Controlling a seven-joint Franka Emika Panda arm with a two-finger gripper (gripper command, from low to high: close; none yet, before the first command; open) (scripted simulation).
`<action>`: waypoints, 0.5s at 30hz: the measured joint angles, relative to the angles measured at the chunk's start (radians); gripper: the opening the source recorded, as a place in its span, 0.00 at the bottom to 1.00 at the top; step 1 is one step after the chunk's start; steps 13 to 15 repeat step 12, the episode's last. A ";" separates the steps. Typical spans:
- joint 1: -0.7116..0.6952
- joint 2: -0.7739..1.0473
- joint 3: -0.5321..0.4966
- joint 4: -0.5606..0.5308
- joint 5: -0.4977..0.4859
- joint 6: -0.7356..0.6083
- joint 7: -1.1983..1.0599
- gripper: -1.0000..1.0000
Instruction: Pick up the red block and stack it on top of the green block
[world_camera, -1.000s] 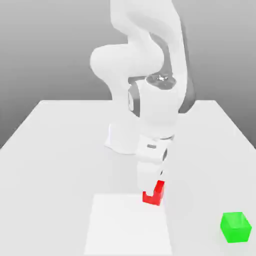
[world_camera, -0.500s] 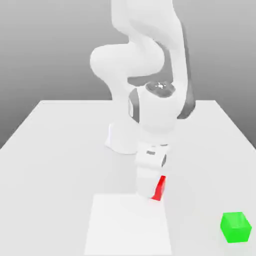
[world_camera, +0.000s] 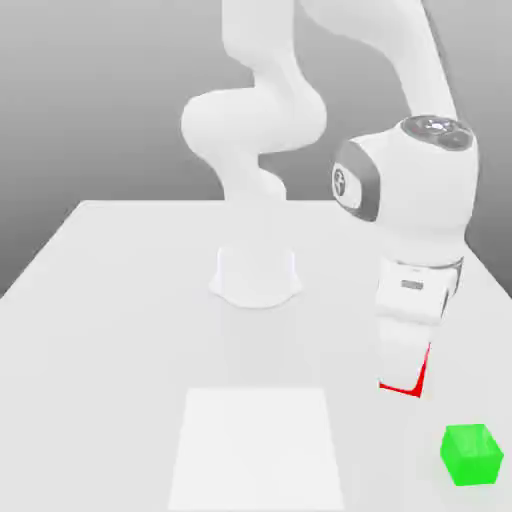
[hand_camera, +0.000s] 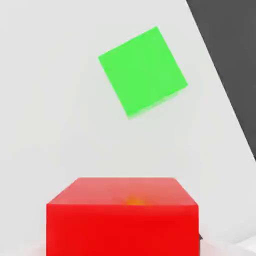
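Now my arm has swung over to the exterior view's right. My gripper (world_camera: 405, 385) squeezes the smooth red block (world_camera: 418, 379) in the air, near the green block (world_camera: 471, 454) on the white table (world_camera: 120, 300).

A bare simulated test scene: a plain white table (world_camera: 110, 300) beneath the white arm (world_camera: 260, 120), backed by flat featureless grey.

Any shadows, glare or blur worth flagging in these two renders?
Exterior view: flat, even lighting, only a faint soft shadow on the table near the red block; the green block looks crisp. Hand view: the red block has a small orange glare spot on top; the green block is evenly lit.
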 joint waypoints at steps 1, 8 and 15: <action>0.013 0.020 0.001 0.036 -0.012 -0.017 0.036 0.00; 0.066 0.219 -0.002 0.163 -0.070 0.055 0.171 0.00; 0.067 0.239 -0.003 0.165 -0.072 0.073 0.173 1.00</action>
